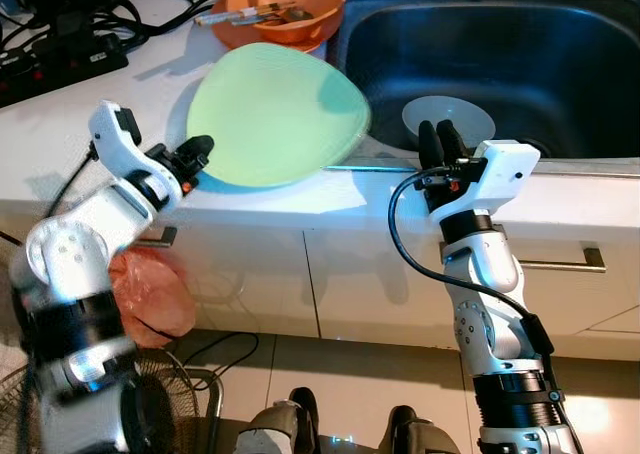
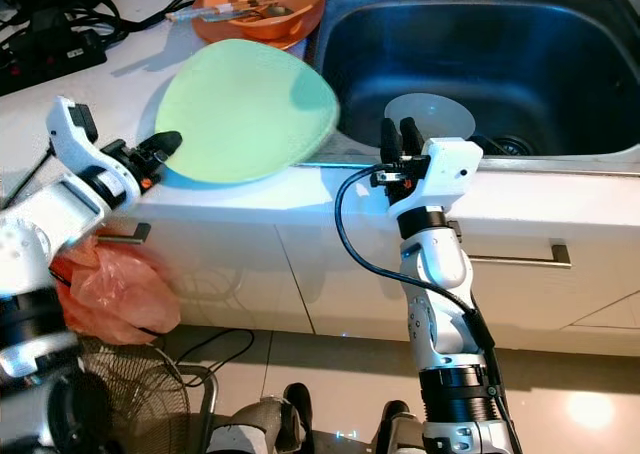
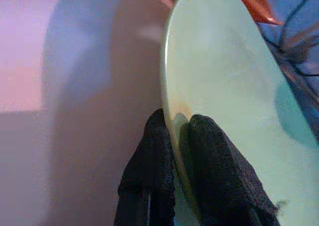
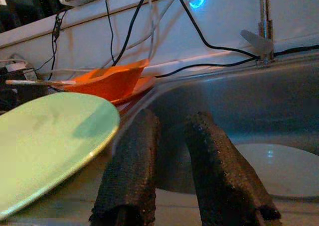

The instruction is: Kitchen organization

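Plate [image 1: 275,114], pale green, held tilted above the white counter [image 1: 60,124], just left of the sink [image 1: 560,64]; its far edge hangs toward the sink's left rim. Left gripper [image 1: 192,157] pinches the plate's near-left rim, one finger on each face, clear in the left wrist view [image 3: 174,131]. Grip is narrow, at the very edge.

Right gripper [image 1: 440,142] points forward, about level, at the counter's near edge, just in front of the sink, holding nothing; fingers nearly together, with a slim gap between them [image 4: 134,161].

Risks, as judged: a broad plate held by one small rim pinch could pivot or slip out, then drop on the counter or into the sink. Swinging it right could clip the sink rim or the right gripper, which stands close to that path.

Around: orange bowl [image 1: 285,4] with utensils [image 1: 250,16] inside sits on the counter far of the plate, near enough to be knocked. White dish [image 1: 450,119] lies in the sink's near-left part. Black cables and a power strip [image 1: 60,59] clutter the far left of the counter. Red plastic bag [image 1: 150,294] hangs below, at the cabinet front on the left; a wire fan [image 1: 185,404] stands on the floor.
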Robot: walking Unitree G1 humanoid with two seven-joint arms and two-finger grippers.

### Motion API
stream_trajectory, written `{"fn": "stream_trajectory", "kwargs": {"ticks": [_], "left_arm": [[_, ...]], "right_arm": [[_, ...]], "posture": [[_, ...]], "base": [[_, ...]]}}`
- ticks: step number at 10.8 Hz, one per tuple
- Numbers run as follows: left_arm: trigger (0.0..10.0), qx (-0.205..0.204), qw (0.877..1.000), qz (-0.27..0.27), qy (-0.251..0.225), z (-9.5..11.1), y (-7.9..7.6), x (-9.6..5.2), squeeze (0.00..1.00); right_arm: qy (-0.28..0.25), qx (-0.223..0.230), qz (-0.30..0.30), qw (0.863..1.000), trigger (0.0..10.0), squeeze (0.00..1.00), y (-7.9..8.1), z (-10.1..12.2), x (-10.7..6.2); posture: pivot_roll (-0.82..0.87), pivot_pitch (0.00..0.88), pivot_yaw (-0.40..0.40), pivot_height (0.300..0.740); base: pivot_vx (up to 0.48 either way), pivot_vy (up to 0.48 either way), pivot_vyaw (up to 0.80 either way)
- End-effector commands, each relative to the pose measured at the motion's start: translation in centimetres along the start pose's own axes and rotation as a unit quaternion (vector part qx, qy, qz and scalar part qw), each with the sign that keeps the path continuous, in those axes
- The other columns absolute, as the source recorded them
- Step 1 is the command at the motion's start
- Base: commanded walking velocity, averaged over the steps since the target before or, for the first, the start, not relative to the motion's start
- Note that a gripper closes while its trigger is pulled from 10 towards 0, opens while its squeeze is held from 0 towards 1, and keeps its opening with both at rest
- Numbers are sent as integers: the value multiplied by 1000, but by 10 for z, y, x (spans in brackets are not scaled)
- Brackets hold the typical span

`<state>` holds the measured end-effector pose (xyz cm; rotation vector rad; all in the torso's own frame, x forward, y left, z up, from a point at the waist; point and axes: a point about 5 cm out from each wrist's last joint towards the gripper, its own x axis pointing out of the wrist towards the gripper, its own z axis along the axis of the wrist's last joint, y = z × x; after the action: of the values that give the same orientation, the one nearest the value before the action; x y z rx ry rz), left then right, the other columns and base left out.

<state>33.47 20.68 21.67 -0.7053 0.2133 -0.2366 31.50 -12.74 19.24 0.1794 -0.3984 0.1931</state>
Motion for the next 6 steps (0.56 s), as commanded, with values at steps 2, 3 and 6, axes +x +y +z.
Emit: {"fn": "stream_trajectory", "kwargs": {"ticks": [2,3,6], "left_arm": [[0,5,999,14,33,-17,2,-1,0],[0,10,1000,1,28,-22,-4,1,0],[10000,16,999,-37,12,-38,-26,6,0]], "right_arm": [[26,2,-3,1000,10000,0,-2,-9,-3],[24,-1,-7,1000,10000,0,-4,-9,-2],[10,-16,-32,999,10000,0,-20,1,3]], "posture": [[116,197,106,740],[115,199,105,740],[111,199,99,740]], "base": [[0,0,0],[0,0,0],[0,0,0]]}}
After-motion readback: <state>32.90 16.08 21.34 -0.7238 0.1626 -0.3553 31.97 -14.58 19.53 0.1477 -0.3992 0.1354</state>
